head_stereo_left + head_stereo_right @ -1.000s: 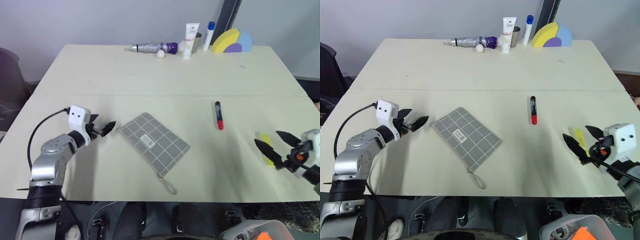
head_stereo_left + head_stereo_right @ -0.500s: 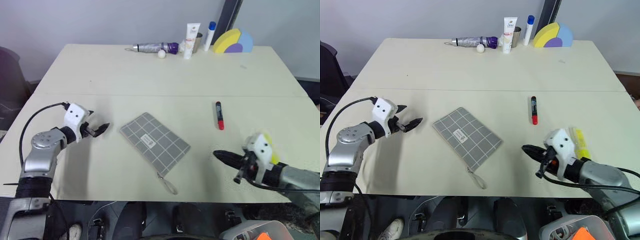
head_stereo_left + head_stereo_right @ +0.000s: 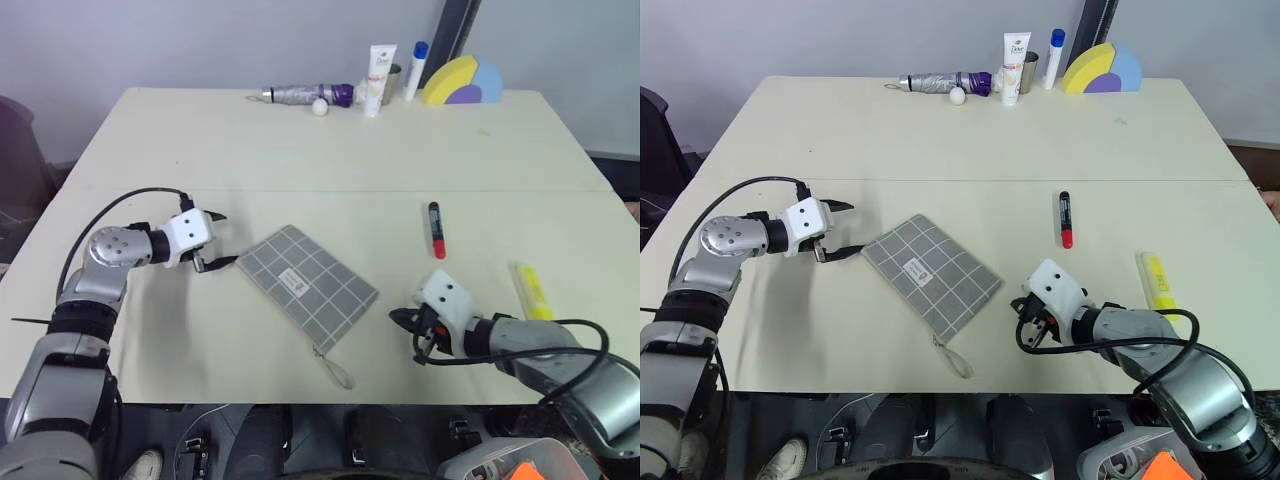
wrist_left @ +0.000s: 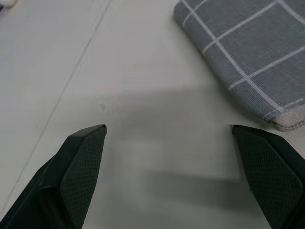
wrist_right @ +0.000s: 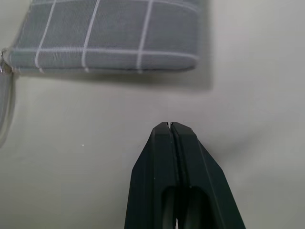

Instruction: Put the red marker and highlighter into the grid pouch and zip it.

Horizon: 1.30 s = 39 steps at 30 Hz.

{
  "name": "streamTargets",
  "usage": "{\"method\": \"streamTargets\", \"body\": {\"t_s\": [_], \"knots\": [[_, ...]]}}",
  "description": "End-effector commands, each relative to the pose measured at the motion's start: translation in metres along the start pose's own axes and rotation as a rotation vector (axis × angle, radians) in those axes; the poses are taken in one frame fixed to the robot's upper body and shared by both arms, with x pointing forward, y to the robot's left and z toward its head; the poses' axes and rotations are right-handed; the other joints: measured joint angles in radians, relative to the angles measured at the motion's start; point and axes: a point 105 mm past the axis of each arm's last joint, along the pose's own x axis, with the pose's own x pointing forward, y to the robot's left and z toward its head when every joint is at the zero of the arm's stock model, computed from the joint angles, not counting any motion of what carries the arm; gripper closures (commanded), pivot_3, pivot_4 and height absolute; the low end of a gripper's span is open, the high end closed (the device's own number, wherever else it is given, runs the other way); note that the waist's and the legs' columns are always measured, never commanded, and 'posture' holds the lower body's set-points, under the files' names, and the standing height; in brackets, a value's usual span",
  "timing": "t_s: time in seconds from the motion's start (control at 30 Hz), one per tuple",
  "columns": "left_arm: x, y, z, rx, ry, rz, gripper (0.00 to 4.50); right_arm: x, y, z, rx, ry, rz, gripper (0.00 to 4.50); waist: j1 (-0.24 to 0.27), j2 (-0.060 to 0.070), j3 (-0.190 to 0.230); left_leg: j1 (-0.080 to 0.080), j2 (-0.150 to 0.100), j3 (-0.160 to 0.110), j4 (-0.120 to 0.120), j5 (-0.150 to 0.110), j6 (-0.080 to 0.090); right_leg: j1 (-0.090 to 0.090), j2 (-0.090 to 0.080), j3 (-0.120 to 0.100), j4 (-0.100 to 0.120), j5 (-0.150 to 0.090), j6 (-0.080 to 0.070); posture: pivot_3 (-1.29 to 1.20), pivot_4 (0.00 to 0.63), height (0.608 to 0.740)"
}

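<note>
Cream surface, grey wall behind; umbrella, tube and coloured block along far edge.
Pouch: centre, flat, zip cord toward near edge.
Marker: right of pouch, well apart, red end nearer.
Highlighter: far right, lying free.
Left pincer: fingers spread wide, empty, just beside pouch's left corner.
Right pincer: fingers pressed together, empty, near pouch's right edge, not touching.

A wide cream rectangular table spans the frame, a seam crossing its middle. A plain pale grey wall runs along the top.
</note>
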Motion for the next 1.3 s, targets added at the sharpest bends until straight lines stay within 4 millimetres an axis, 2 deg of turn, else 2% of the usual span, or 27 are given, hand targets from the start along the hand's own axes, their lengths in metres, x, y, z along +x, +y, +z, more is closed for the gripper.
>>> {"method": "streamTargets", "body": {"t_s": [0.03,0.37,0.63,0.93,1.1,1.3], "knots": [[0.005,-0.005,0.002,0.080,-0.001,-0.052,0.00,0.004,0.004,0.009,-0.008,0.004,-0.002,4.47,0.000,0.000,0.000,0.000,0.000,0.000,0.000,0.000,0.000,0.000,0.000,0.000,0.000,0.000,0.000,0.00,0.150,0.740],[0.014,-0.014,0.003,0.132,-0.026,-0.113,0.00,0.015,0.001,0.026,-0.100,0.055,0.007,4.47,0.000,0.000,0.000,0.000,0.000,0.000,0.001,0.000,0.000,0.000,0.000,0.000,0.002,0.000,0.000,0.00,0.150,0.740],[0.016,-0.024,0.013,0.147,-0.093,-0.169,0.00,0.026,-0.009,0.043,-0.149,0.058,0.007,4.47,-0.001,0.000,0.000,0.000,0.000,0.000,0.002,0.000,0.001,0.000,0.000,0.000,0.003,0.000,0.000,0.00,0.150,0.740],[0.018,-0.037,0.034,0.166,-0.196,-0.221,0.00,0.031,-0.038,0.037,-0.189,0.094,-0.034,4.47,-0.001,0.000,0.000,0.000,0.000,0.000,0.002,0.000,0.001,-0.001,0.000,0.000,0.003,0.000,0.000,0.00,0.150,0.740],[0.019,-0.043,0.037,0.185,-0.203,-0.241,0.00,0.035,-0.046,0.032,-0.201,0.106,-0.035,4.47,-0.002,0.000,0.000,0.000,0.000,0.000,0.002,0.000,0.001,-0.001,0.000,0.000,0.003,0.000,0.000,0.00,0.150,0.740],[0.005,-0.038,0.033,0.212,-0.170,-0.255,0.00,0.036,-0.051,0.027,-0.197,0.112,-0.034,4.47,-0.004,0.000,0.000,0.000,0.000,0.000,0.002,0.000,0.001,-0.001,0.000,0.000,0.004,0.000,0.000,0.00,0.150,0.740]]}}
